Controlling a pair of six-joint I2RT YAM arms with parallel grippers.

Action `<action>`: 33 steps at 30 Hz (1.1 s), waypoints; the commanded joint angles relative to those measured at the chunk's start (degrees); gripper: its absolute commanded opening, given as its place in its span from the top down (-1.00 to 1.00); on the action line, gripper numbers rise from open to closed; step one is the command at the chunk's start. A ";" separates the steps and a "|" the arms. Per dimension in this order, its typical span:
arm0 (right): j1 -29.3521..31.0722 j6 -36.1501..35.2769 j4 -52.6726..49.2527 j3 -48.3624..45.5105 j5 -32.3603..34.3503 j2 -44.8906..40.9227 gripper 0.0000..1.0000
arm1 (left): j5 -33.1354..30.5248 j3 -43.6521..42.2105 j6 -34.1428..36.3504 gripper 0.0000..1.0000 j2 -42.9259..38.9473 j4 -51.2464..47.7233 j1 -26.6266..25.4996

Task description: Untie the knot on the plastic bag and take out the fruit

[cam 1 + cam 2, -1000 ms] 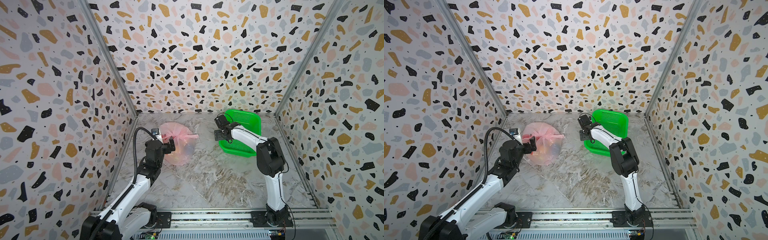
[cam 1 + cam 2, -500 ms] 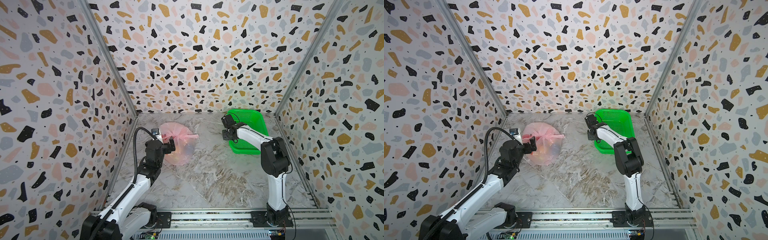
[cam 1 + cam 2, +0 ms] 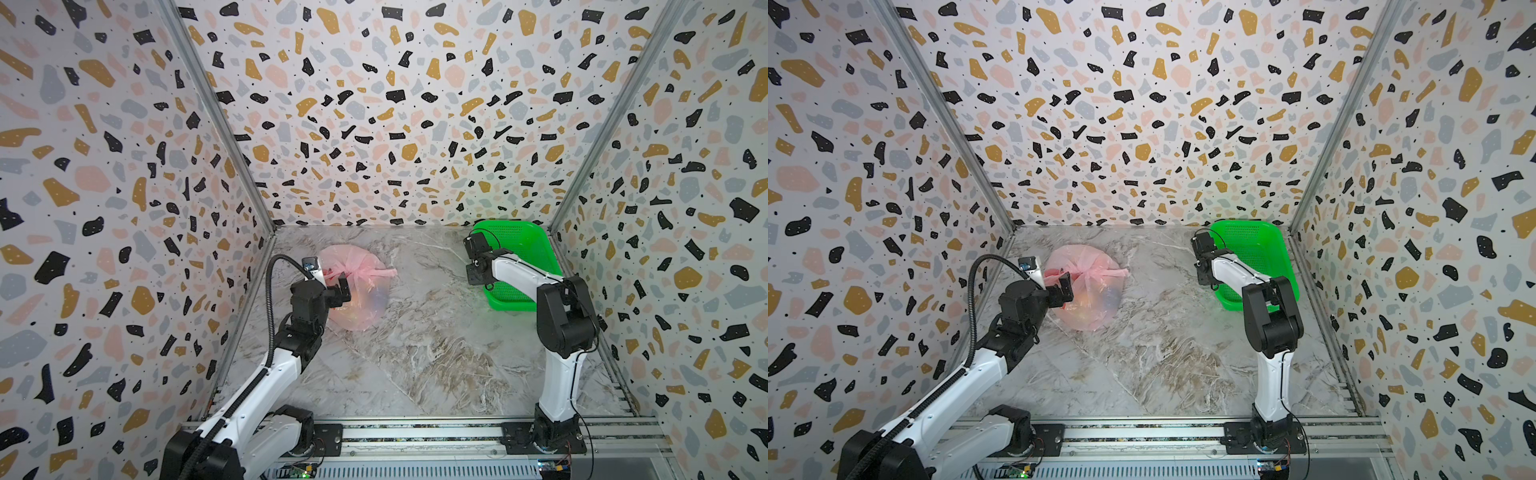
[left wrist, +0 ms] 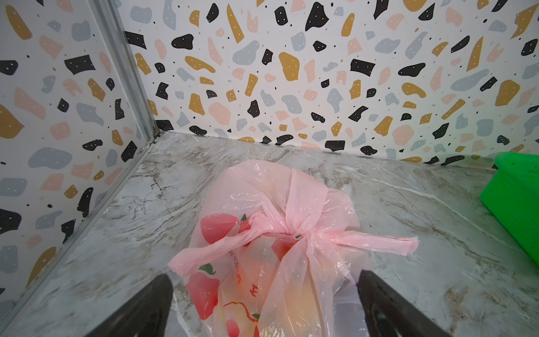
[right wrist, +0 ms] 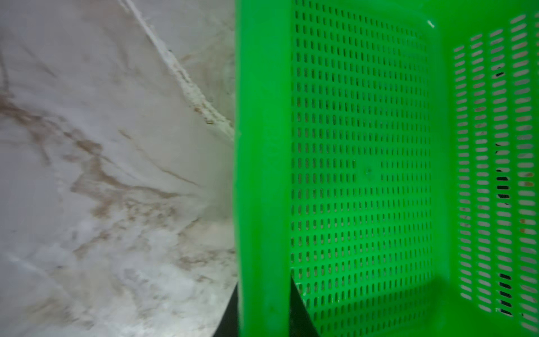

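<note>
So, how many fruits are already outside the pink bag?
0. None on the table or in the green basket, though the right arm hides part of it; the plastic bag is knotted shut.

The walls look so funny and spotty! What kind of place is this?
Probably a robot test booth: speckled panel walls box in a marble-look table, and a left arm and right arm stand mounted on a rail at its front.

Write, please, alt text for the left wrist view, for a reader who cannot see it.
A pale pink plastic bag with red fruit prints lies on the marble table, its knot tied; the dark fingers of the open left gripper frame its near end. The corner of a green basket shows at one edge.
</note>
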 commanded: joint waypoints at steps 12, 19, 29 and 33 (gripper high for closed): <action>-3.04 -5.06 2.18 0.08 0.60 0.90 0.83 | -0.17 -0.74 0.42 -0.99 -0.66 2.11 -0.39; -0.04 -7.26 4.14 -1.52 1.45 0.24 0.84 | -0.11 -1.00 0.13 -0.99 -0.23 2.72 -0.44; -0.41 -9.71 4.21 -1.35 4.71 0.08 0.64 | -0.24 -0.93 0.37 -0.99 -0.66 2.11 -0.54; 0.32 -9.47 3.78 -0.93 4.08 -1.64 0.34 | -0.35 -0.53 0.37 -0.99 -0.62 1.69 -0.55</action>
